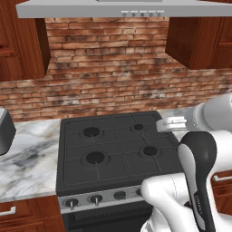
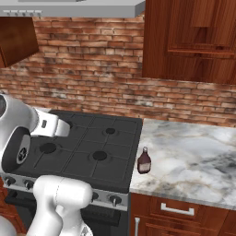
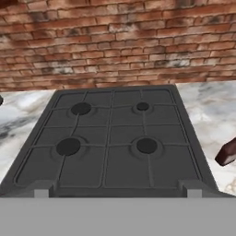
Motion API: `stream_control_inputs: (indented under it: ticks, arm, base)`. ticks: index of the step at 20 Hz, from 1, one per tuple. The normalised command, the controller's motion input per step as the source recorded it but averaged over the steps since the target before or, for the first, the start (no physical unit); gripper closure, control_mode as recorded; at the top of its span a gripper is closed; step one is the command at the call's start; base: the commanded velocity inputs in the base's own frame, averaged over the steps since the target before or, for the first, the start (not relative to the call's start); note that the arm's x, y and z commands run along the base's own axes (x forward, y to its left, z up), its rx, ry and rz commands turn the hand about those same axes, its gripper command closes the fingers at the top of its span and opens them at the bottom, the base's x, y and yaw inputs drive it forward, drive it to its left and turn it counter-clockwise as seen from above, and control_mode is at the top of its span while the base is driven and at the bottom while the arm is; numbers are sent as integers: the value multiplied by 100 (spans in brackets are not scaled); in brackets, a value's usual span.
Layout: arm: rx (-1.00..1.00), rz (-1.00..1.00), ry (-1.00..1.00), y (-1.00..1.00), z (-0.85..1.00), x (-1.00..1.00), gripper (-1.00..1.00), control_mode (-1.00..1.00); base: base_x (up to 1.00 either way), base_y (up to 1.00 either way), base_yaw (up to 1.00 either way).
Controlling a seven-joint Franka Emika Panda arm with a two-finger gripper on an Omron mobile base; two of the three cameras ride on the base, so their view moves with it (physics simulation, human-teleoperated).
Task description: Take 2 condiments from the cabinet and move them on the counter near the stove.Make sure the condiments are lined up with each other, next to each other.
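Red-brown brick wall [image 2: 92, 69] behind the black four-burner gas stove [image 1: 113, 145]. Reddish-brown wood wall cabinet [image 2: 193, 41] above and right of the stove, grey range hood [image 1: 122, 9] directly over it. White-grey marble desk with brownish veins [image 2: 193, 156] flanking the stove on both sides. White arm over the stove's front edge. End effector [image 3: 117, 189] low over the stove's front, aimed across the burners, wide open with nothing between the fingertips [image 3: 41, 190]. Dark maroon glass bottle with pale label and dark cap [image 2: 144, 161] upright on the desk just right of the stove, near its front corner.
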Motion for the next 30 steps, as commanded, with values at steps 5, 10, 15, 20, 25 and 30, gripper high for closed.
stream_control_inputs:
  ticks: [5,10,15,20,25,30]
  arm:
    - [0,2,-5,0,0,-17,-100,-100]
    - [0,0,-5,0,0,-24,-100,-100]
    - [0,0,-1,0,0,-6,-100,100]
    - [0,0,0,0,0,0,-100,100]
    - [0,0,0,0,0,0,-100,100]
    - [0,0,0,0,0,0,-100,100]
  base:
    - [0,0,0]
    - [0,0,0]
    - [-34,0,0]
    - [-52,0,1]
    - [-57,-13,0]
    - [-12,-60,0]
